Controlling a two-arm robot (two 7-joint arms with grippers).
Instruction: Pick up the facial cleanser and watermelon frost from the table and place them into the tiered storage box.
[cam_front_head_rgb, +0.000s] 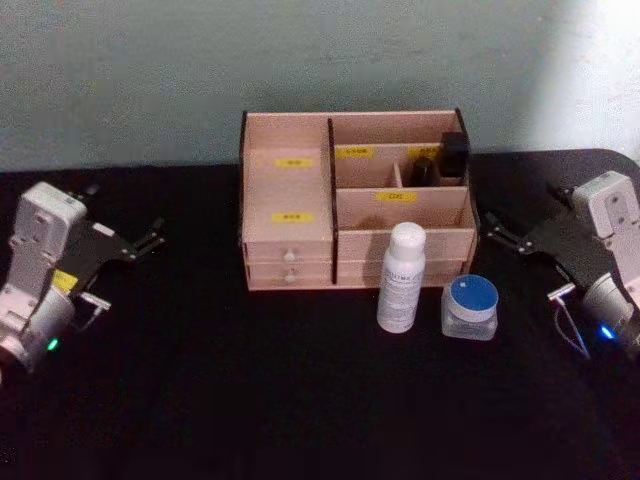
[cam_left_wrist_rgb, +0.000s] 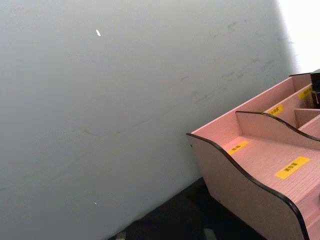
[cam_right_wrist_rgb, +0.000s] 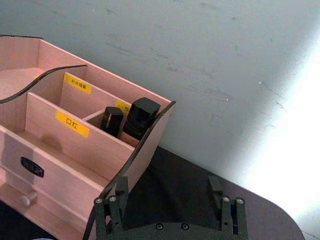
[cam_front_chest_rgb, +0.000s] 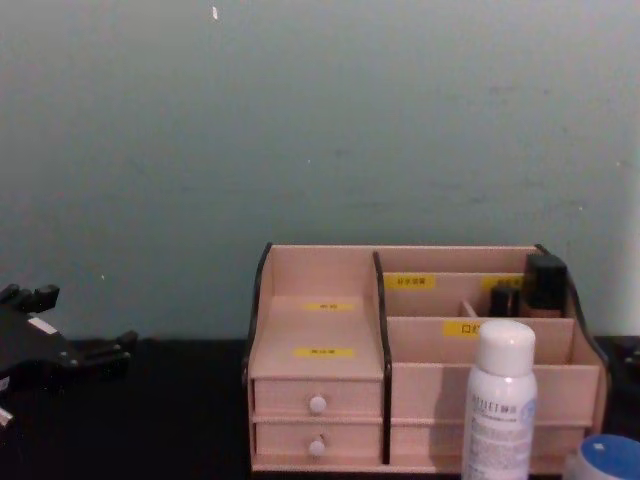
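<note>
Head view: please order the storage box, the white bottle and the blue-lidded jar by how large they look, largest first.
1. The tiered storage box, by far the largest.
2. The white bottle, tall and slim.
3. The blue-lidded jar, wider than the bottle but much shorter.

Black tabletop with three things standing on it

The black tabletop (cam_front_head_rgb: 250, 400) runs back to a pale wall, its far right corner rounded. The tiered storage box (cam_front_head_rgb: 360, 245) sits at the back, about midway across, drawers facing the robot. The white facial cleanser bottle (cam_front_head_rgb: 401, 278) stands upright just in front of the box's right half. The blue-lidded watermelon frost jar (cam_front_head_rgb: 470, 308) stands just beside the bottle, to its right and slightly nearer the robot.
</note>
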